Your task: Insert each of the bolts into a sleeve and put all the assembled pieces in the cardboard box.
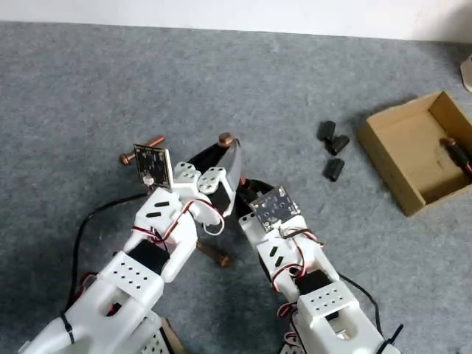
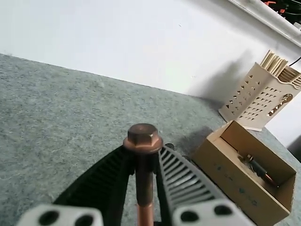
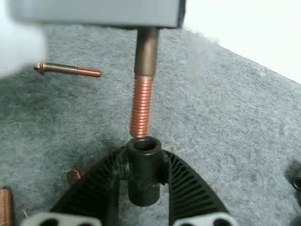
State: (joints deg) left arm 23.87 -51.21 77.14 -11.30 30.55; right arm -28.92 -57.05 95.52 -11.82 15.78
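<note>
The left gripper clamps a bolt below its head. The right gripper is closed on a sleeve, mouth toward the bolt. The bolt's threaded tip sits right at that mouth, in line with it. The box lies well apart.

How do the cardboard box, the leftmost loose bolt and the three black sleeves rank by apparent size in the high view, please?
1. cardboard box, clearly largest.
2. leftmost bolt, longer than a sleeve but thinner, partly hidden.
3. three sleeves, alike; I would not rank them.
</note>
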